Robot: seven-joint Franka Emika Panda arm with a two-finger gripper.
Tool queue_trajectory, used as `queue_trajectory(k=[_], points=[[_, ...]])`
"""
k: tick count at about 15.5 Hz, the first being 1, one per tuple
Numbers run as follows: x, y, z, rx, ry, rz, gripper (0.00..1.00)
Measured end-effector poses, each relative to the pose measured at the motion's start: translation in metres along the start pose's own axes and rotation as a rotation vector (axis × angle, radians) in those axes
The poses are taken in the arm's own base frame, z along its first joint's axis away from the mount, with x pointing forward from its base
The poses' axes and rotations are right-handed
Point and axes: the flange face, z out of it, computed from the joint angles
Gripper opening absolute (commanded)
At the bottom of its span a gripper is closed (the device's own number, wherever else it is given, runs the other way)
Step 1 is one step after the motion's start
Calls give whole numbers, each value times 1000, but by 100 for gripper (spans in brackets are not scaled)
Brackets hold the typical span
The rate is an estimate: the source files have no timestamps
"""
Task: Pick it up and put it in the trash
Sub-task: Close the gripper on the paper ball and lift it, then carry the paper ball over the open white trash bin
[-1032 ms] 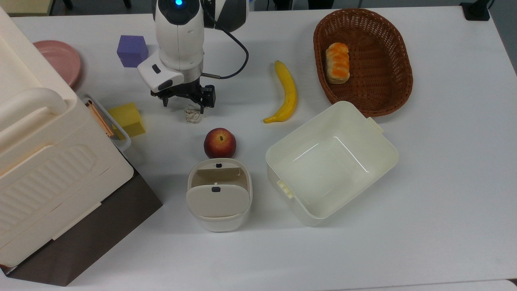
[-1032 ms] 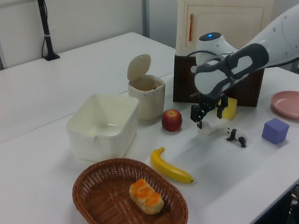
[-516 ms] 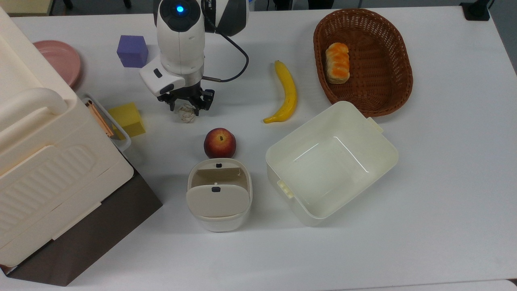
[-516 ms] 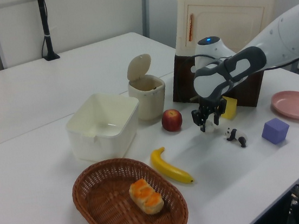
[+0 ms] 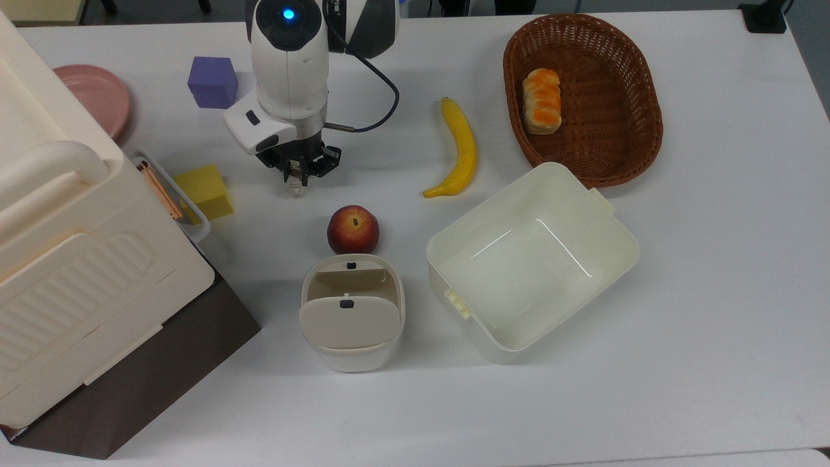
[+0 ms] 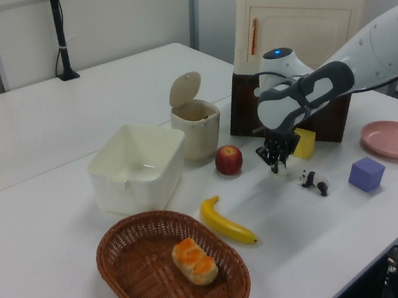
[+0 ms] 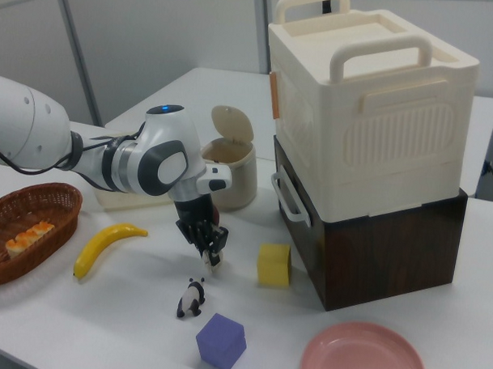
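The small crumpled off-white paper ball [image 5: 295, 183] sits low over the table, pinched between the dark fingers of my gripper [image 5: 297, 175]. The gripper is shut on it and points straight down. In the left view the gripper [image 6: 276, 165] hangs just right of the apple. In the right view a bit of the paper ball [image 7: 214, 262] pokes out below the gripper [image 7: 211, 250]. The trash [image 5: 351, 350], a small cream bin with its flap lid tipped up, stands in front of the apple in the top view, well clear of the gripper. It also appears as the trash [image 6: 198, 133] and the trash [image 7: 234, 177].
A red apple [image 5: 353, 229] lies between gripper and bin. A yellow block [image 5: 204, 192], purple cube [image 5: 212, 81], pink plate [image 5: 97, 97] and panda figurine [image 7: 193, 298] are nearby. A banana [image 5: 457, 148], square cream tub [image 5: 622, 240], wicker basket [image 5: 648, 97] and tall cabinet [image 5: 78, 272] also stand around.
The gripper came down a little over the paper ball and its fingers closed in on it; the ball now looks squeezed narrower between them.
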Motion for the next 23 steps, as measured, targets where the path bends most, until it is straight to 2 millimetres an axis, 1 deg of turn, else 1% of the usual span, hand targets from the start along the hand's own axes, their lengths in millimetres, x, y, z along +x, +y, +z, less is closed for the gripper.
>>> queue_trajectory(k=[2,4,5,6,8,10,12,14,15,17,20,23], points=[[4,1,-6,1,19,2,10],[11,3,-26,4,63,8,10],[15,7,-51,7,109,14,10],[17,9,-70,9,142,17,10],[22,8,-113,17,221,31,11],[30,0,-157,39,301,71,11],[38,-15,-192,72,364,87,12],[41,-26,-201,84,382,82,12],[43,-32,-200,88,384,74,12],[52,-38,-195,98,416,69,12],[78,-44,-184,106,449,67,12],[99,-51,-172,116,487,64,12]])
